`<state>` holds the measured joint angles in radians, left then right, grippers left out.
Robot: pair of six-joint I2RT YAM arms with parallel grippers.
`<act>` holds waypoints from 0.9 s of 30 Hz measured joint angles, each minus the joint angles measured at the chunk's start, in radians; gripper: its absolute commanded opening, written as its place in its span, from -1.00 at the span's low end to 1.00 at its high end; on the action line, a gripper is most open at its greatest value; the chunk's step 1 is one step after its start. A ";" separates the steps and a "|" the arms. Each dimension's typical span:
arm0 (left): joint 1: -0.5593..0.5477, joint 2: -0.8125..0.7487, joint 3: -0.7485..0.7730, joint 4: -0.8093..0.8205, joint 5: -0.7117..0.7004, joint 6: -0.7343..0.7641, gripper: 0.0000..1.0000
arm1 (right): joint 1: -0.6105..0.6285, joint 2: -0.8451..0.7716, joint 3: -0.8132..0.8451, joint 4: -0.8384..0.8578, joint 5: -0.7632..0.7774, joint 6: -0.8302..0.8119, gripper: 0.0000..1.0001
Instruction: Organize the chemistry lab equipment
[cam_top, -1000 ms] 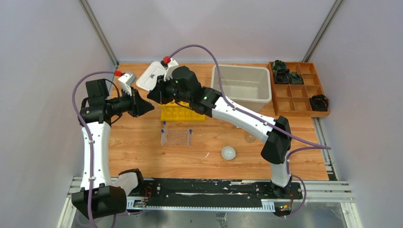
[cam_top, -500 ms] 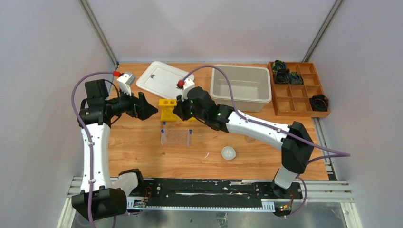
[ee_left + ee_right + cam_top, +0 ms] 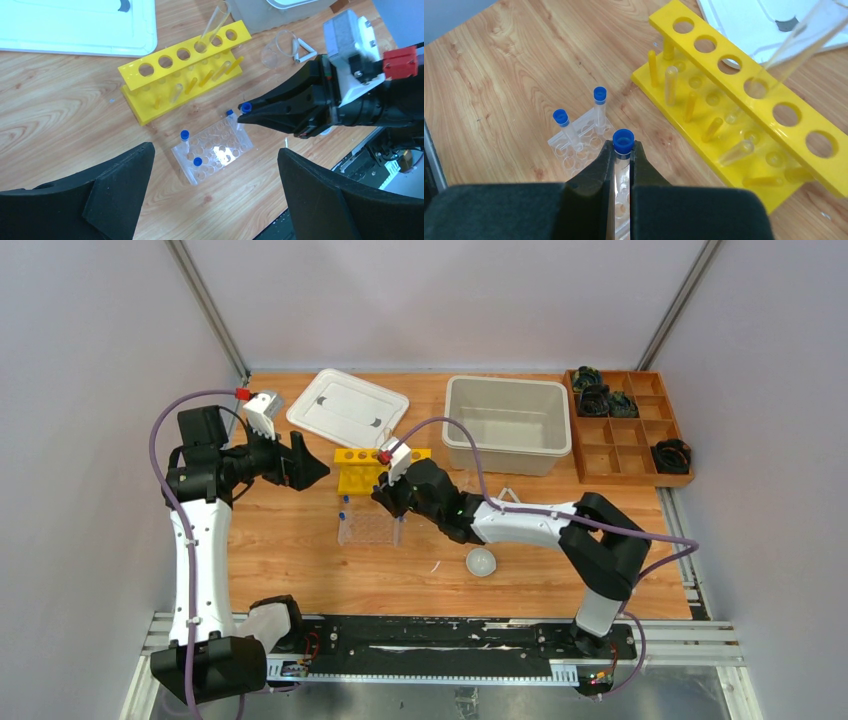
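Two black fingers of the right gripper (image 3: 622,155) are pinched tight on a small blue-capped tube (image 3: 623,137), gripping it just under the cap so the body hangs straight down. That upright hold makes sense to me: the tube is poised right over the clear rack (image 3: 576,150), and a vertical tube should drop cleanly into one of its small wells. At least two capped tubes (image 3: 599,95) stand in that rack, toward its left end.

Just behind the clear rack sits the yellow rack (image 3: 772,101), with one long glass test tube (image 3: 804,35) leaning in a hole.

Off to the left, the left gripper (image 3: 312,462) hangs with its jaws spread wide and nothing between them. It is well apart from both racks, which I take as keeping out of the way.

A small white round dish (image 3: 481,562) lies alone on the wooden table (image 3: 300,570), nearer the arm bases.
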<state>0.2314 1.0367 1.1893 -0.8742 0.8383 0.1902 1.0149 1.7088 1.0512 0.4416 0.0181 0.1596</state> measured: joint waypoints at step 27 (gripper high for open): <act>0.000 0.019 0.006 0.000 -0.010 0.004 1.00 | 0.022 0.213 0.014 0.280 -0.085 -0.075 -1.00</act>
<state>0.2314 1.0557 1.1950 -0.8745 0.8288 0.1944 1.0367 1.9217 1.0657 0.7216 -0.0673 0.0845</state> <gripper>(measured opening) 0.997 0.069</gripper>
